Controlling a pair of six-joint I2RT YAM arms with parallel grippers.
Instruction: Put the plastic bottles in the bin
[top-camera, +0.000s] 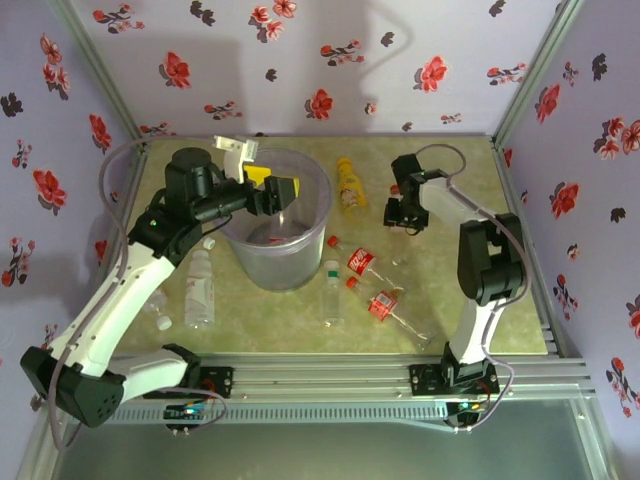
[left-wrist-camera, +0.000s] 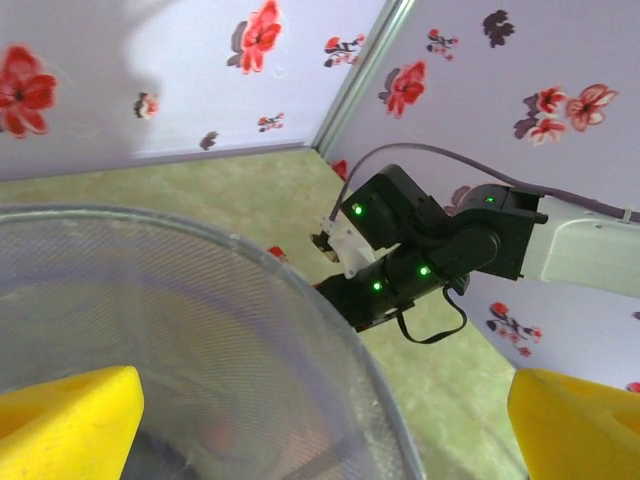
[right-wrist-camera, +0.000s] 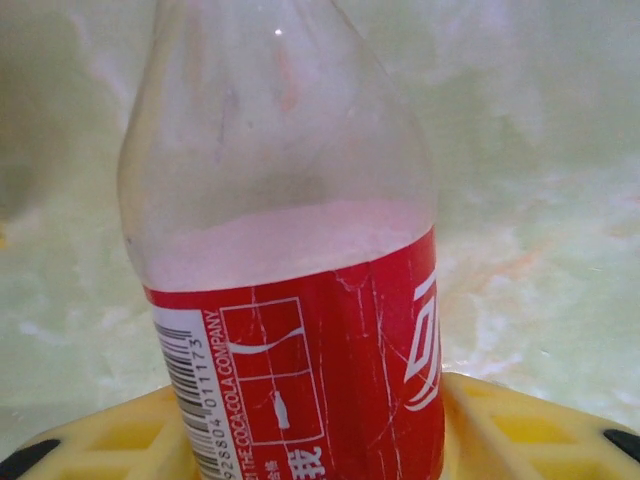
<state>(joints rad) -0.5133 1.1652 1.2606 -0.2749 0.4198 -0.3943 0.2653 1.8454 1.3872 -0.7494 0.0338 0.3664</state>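
Left gripper (top-camera: 272, 186) hangs above the bin (top-camera: 300, 268) at frame centre, jaws wide and empty, apparently sited over the drop point. Right gripper (top-camera: 404, 213), upper right, is closed against a Coca-Cola bottle (right-wrist-camera: 300, 300), evidently for pickup.

Lilac walls (top-camera: 460, 30) with red and dark flowers enclose a pale green marbled tabletop (top-camera: 250, 320)

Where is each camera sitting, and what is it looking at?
Top: above and behind, looking down on table, bin, left arm, right arm.
Left wrist: on the left arm, over the bin's rim, facing the right arm; yellow jaws at the corners.
Right wrist: close against a red-label bottle between its yellow jaws.
Shared: top and left wrist both show the bin.
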